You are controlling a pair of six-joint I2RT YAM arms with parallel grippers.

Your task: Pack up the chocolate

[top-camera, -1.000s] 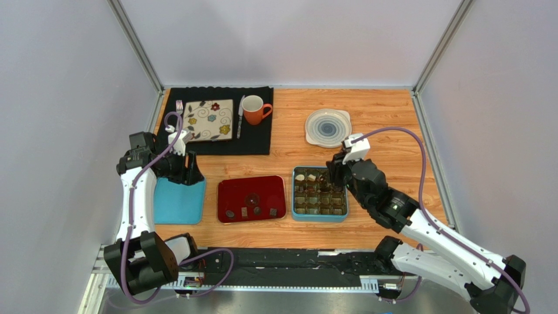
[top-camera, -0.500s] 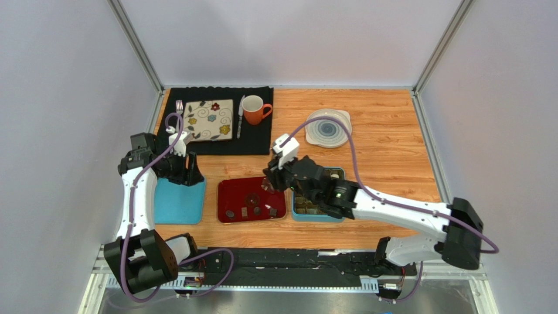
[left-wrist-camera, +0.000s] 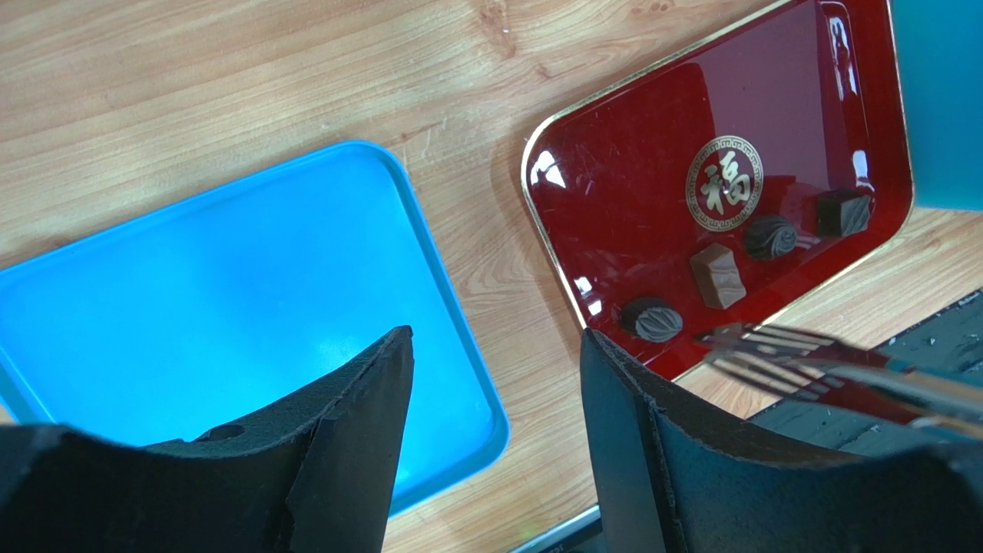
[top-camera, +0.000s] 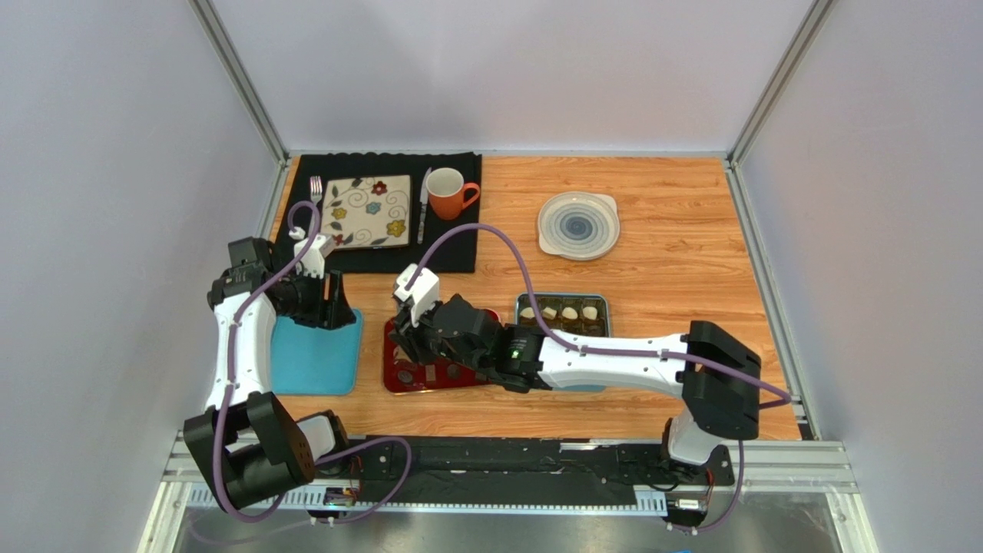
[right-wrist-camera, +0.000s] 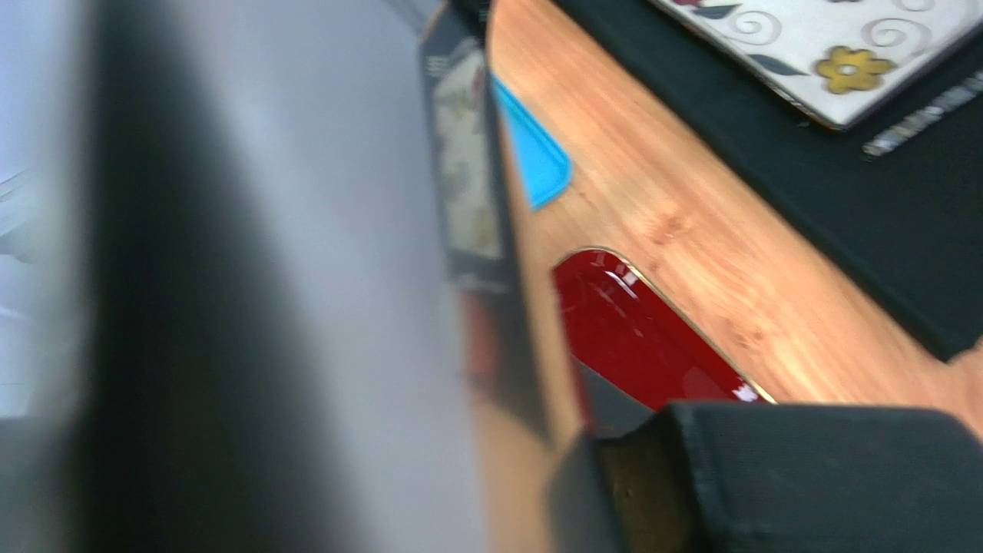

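Note:
Several dark chocolates [left-wrist-camera: 718,274] lie on the red tray [left-wrist-camera: 646,127], seen in the left wrist view. The teal box [top-camera: 607,311] right of the tray shows a row of white chocolates [top-camera: 568,312]; the rest of it is hidden under my right arm. My right gripper [top-camera: 406,346] hangs over the tray's left part. Its wrist view is blurred, showing one dark finger [right-wrist-camera: 808,461] and shiny metal tongs held over the red tray [right-wrist-camera: 646,334]. My left gripper [left-wrist-camera: 490,346] stands open and empty over the edge of the blue lid [left-wrist-camera: 231,300].
A black mat [top-camera: 456,248] at the back left carries a flowered plate [top-camera: 367,211], a fork, a knife and an orange mug [top-camera: 448,192]. A round white lid [top-camera: 577,225] lies at the back right. The right arm stretches across the table's middle.
My right arm has swung left from over the teal box to the left part of the red tray. The left arm has stayed still.

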